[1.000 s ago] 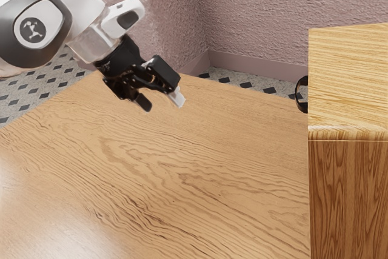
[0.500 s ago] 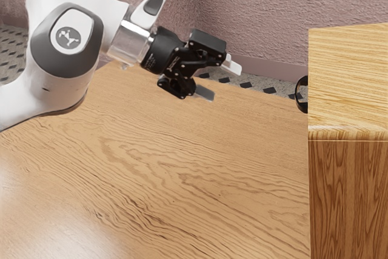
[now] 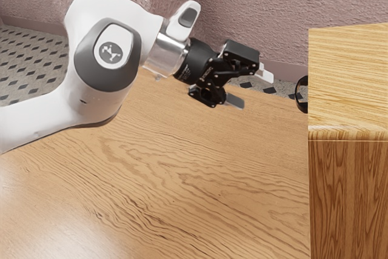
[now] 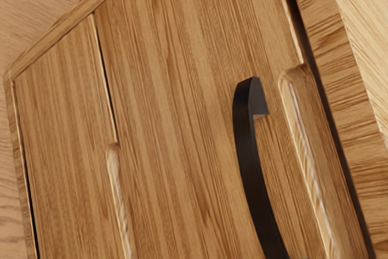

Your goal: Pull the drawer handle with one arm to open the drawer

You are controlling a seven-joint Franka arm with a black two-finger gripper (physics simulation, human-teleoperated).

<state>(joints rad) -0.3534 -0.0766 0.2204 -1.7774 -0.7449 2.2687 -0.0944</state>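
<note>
A wooden cabinet (image 3: 348, 131) stands at the exterior view's right edge, on the wooden table. A black curved drawer handle (image 3: 301, 94) sticks out from its hidden front face toward the arm. My gripper (image 3: 252, 87) hovers above the table to the left of that handle, a short gap away, pointing at it with its fingers open and nothing between them. In the wrist view the cabinet's front panels (image 4: 176, 107) face my hand, with the black handle (image 4: 251, 168) arching off the drawer front.
The wooden table top (image 3: 163, 174) spreads wide below and in front of the arm. A textured pink wall (image 3: 260, 4) and a patterned floor (image 3: 36, 59) lie behind. The white arm (image 3: 103, 83) reaches in from the exterior view's left.
My arm has swung toward the exterior view's right and the hand has levelled out, bringing the gripper from mid-table to close beside the handle. The cabinet has not moved.
</note>
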